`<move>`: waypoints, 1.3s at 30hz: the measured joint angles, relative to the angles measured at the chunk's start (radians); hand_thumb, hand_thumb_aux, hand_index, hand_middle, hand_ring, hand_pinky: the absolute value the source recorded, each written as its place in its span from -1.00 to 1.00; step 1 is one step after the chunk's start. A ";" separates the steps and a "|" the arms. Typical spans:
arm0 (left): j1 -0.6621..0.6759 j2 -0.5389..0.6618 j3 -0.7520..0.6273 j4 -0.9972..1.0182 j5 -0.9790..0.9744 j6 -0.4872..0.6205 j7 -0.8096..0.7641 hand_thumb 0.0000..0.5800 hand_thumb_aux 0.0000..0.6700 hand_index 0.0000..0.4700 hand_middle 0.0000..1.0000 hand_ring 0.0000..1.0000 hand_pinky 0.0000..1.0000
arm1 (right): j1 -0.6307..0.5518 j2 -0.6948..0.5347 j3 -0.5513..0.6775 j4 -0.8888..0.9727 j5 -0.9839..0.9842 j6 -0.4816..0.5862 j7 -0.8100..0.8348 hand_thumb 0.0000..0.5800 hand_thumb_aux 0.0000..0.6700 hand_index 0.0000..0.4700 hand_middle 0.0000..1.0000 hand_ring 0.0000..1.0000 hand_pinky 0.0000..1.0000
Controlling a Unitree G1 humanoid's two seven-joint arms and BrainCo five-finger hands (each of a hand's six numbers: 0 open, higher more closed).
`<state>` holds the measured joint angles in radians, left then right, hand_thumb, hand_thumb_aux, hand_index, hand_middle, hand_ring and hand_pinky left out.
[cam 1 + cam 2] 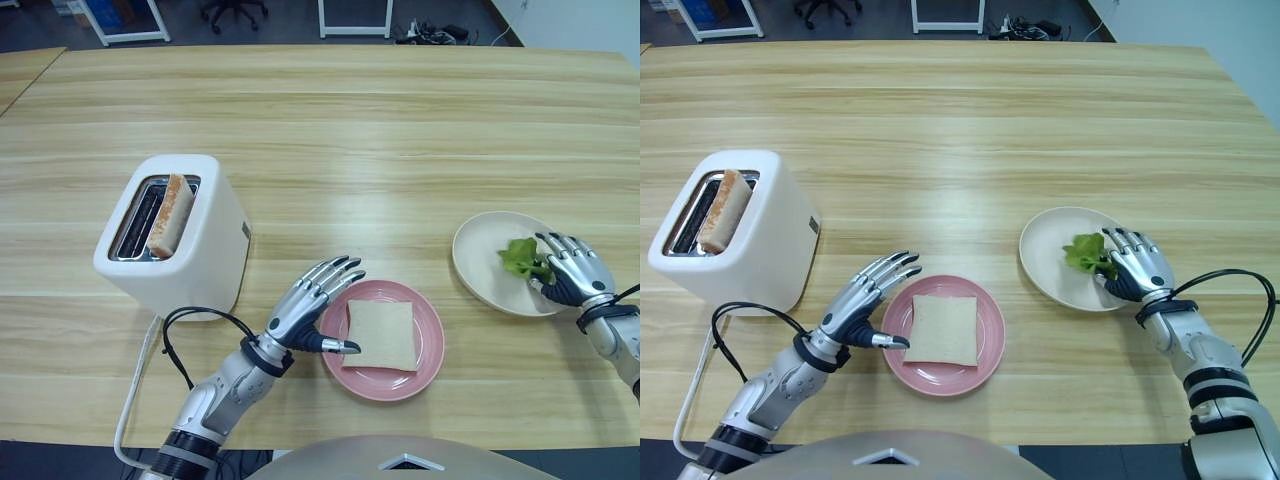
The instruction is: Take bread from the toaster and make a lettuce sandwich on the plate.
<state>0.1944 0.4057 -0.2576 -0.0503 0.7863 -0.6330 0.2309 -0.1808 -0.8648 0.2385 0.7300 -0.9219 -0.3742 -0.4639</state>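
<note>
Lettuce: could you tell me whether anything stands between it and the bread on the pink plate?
Nothing visible does. The lettuce lies by the right hand on the cream plate; only bare table separates it from the pink plate with the bread slice. The left hand is at that plate's far side, off the path.

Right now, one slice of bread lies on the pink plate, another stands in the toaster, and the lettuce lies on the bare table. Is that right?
Not quite: the lettuce lies on the cream plate, at the right hand, as the left eye view shows. The rest holds.
</note>
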 measured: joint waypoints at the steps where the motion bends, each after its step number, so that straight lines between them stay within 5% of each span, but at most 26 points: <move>1: 0.002 0.000 0.000 0.000 0.000 0.000 0.001 -1.00 -1.00 -1.00 -1.00 -1.00 -1.00 | 0.000 -0.002 0.002 0.000 0.000 0.000 -0.004 1.00 1.00 1.00 -1.00 -1.00 -1.00; 8: 0.022 0.001 0.005 0.000 -0.001 0.004 0.022 -1.00 -1.00 -1.00 -1.00 -1.00 -1.00 | 0.015 -0.008 0.007 -0.084 -0.002 0.004 -0.100 1.00 1.00 1.00 -1.00 -1.00 -1.00; 13: 0.024 -0.001 0.052 0.000 -0.011 0.006 0.083 -1.00 -1.00 -1.00 -1.00 -1.00 -1.00 | 0.165 -0.034 -0.088 -0.493 -0.004 0.019 -0.178 1.00 1.00 1.00 -1.00 -1.00 -1.00; 18: 0.021 -0.007 0.142 -0.040 -0.022 0.012 0.173 -1.00 -1.00 -1.00 -1.00 -1.00 -1.00 | 0.218 -0.027 0.018 -0.754 -0.045 -0.194 -0.174 1.00 1.00 1.00 -1.00 -1.00 -1.00; 22: 0.018 -0.017 0.186 -0.068 -0.024 0.019 0.206 -1.00 -1.00 -1.00 -1.00 -1.00 -1.00 | 0.190 0.079 0.194 -0.724 -0.151 -0.317 -0.148 1.00 1.00 1.00 -1.00 -1.00 -1.00; 27: 0.016 -0.029 0.212 -0.067 -0.024 0.025 0.232 -1.00 -1.00 -1.00 -1.00 -1.00 -1.00 | 0.105 0.180 0.295 -0.600 -0.248 -0.333 -0.165 1.00 1.00 1.00 -1.00 -1.00 -1.00; 39: 0.037 -0.037 0.259 -0.062 -0.039 0.032 0.257 -1.00 -1.00 -1.00 -1.00 -1.00 -1.00 | 0.074 0.187 0.246 -0.640 -0.287 -0.233 -0.291 1.00 1.00 1.00 -1.00 -1.00 -1.00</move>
<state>0.2318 0.3689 0.0016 -0.1127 0.7469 -0.6005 0.4880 -0.1072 -0.6778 0.4845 0.0901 -1.2091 -0.6067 -0.7547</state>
